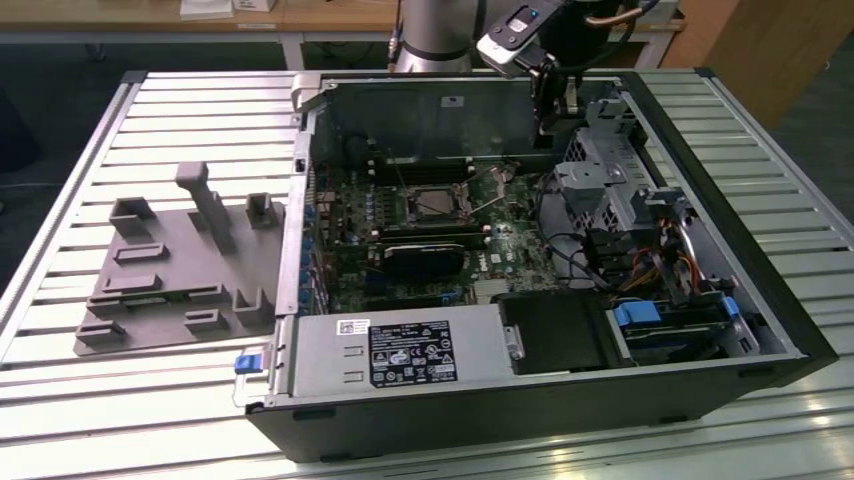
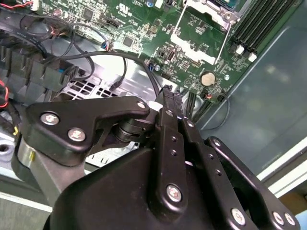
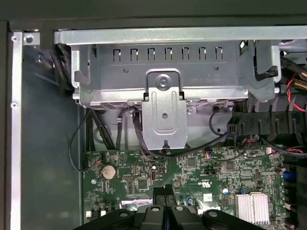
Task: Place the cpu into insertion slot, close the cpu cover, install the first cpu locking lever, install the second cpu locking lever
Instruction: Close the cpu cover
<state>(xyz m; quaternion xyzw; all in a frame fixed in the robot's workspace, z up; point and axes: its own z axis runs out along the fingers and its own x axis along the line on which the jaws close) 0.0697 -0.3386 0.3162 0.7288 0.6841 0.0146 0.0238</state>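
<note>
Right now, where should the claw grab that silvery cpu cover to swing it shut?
Likely the free edge bar of the cpu cover, farthest from the socket: the cover stands swung open, and its square window leaves only thin rim to pinch. Approach from the side facing away from the socket, pinching across that bar.

Insertion slot (image 1: 430, 203): square socket w/ silvery rim and dark-grey centre, lying flat on the mobo (image 1: 514, 245). Can't tell whether the cpu sits in it. Cpu cover (image 2: 197, 53): thin silvery frame plate w/ square window, open, tilted up off the slot's edge on the exterior view's right. Green board shows thru the window in the second wrist view. Thin rod, prob. a locking lever (image 1: 490, 206), slants up beside that same slot edge, unlatched.
</note>
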